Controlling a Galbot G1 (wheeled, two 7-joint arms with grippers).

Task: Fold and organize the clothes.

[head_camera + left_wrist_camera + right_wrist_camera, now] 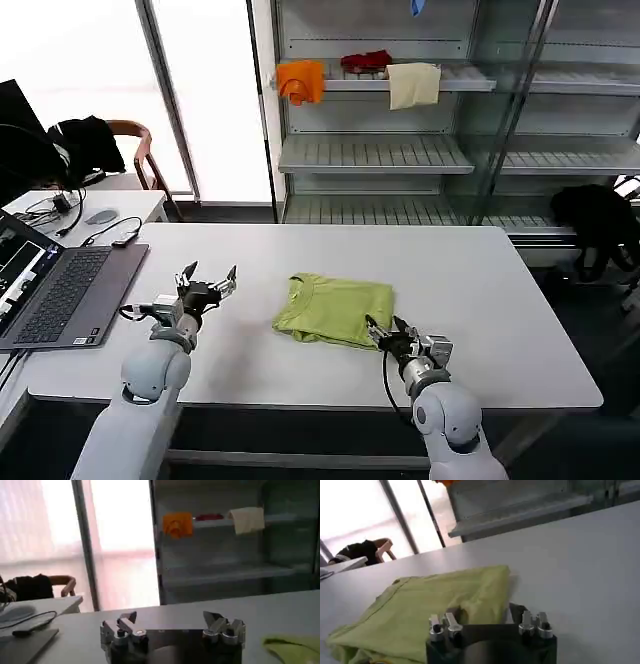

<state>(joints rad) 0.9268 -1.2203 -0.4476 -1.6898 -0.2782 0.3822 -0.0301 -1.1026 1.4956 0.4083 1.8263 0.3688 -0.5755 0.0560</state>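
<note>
Left claw [172, 625], fingers spread wide, above white desk [280, 610]; lime T-shirt [295, 647] edge near one finger; orange cloth [177, 525], red cloth [209, 517] & cream cloth [246, 520] on shelf [225, 572] behind.

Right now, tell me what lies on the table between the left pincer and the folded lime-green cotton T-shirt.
Nothing: in the head view, bare white tabletop separates the open left pincer from the folded lime-green cotton T-shirt.
</note>
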